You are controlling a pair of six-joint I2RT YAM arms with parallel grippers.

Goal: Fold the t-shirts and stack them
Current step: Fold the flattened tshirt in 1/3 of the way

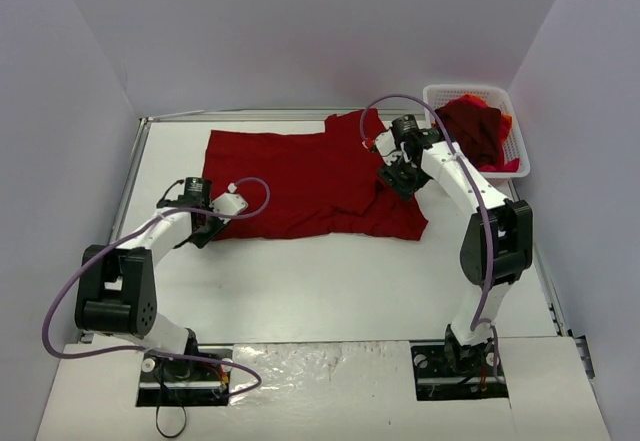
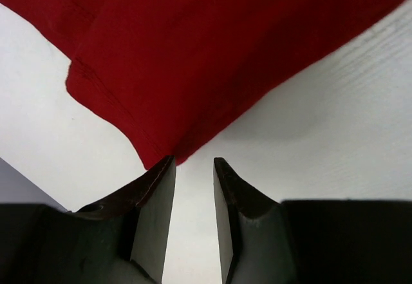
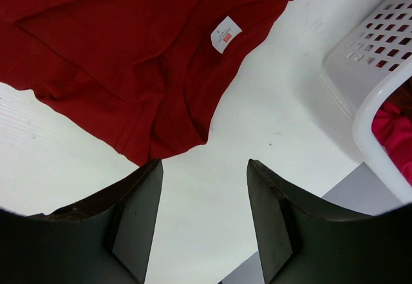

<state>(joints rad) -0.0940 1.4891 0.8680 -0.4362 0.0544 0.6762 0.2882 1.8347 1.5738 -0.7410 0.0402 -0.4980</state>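
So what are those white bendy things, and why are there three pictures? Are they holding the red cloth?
Those are two robot arms bolted to a white table. The big picture looks down from above. The other two come from little cameras on each arm's wrist, so you see its two dark fingers. A dark red t-shirt lies spread on the table. More red shirts sit in a white basket at the far right. The left gripper and the right gripper are both open at the t-shirt's edge, holding nothing.
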